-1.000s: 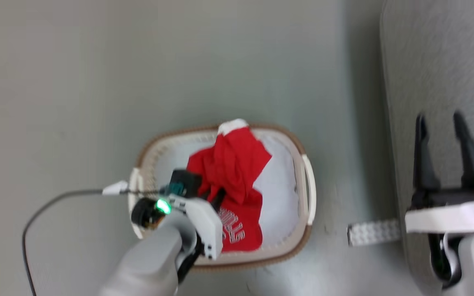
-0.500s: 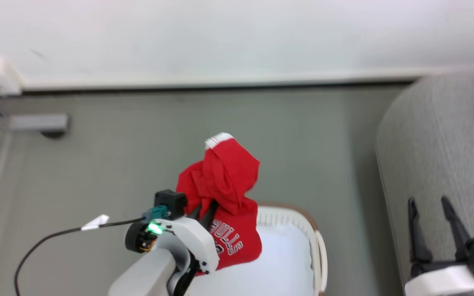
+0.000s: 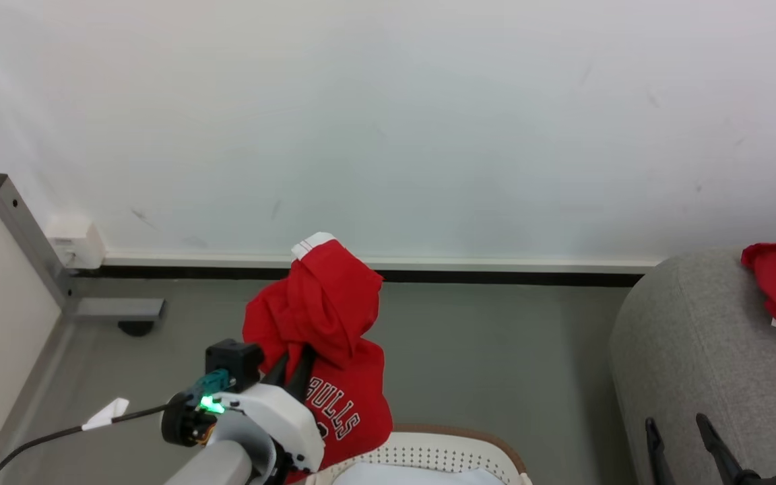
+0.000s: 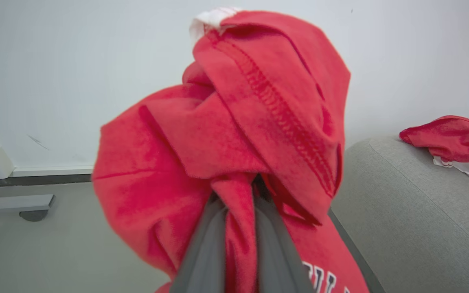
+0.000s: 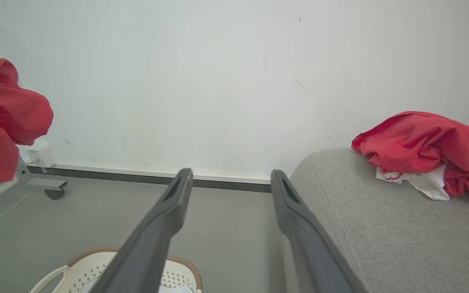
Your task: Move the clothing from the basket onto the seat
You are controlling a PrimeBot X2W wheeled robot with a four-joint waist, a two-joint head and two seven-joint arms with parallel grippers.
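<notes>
End effector: right end effector (image 5: 231,174), dark fingers spread apart.
Seat: light grey upholstered seat (image 5: 381,232) bearing crumpled red-and-white garment (image 5: 426,142).
Basket: white perforated plastic basket (image 5: 173,276) beneath fingers.

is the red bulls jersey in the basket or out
Out: the bright red fabric jersey hangs bunched from the shut left gripper, above the white perforated plastic basket.

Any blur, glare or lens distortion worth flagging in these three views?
Head view: even soft light, sharp, only the green lamp glowing hot. Left wrist view: the jersey sits close to the lens, its lower left edge smeared. Right wrist view: crisp; the wide angle stretches the fingers of the right gripper.
</notes>
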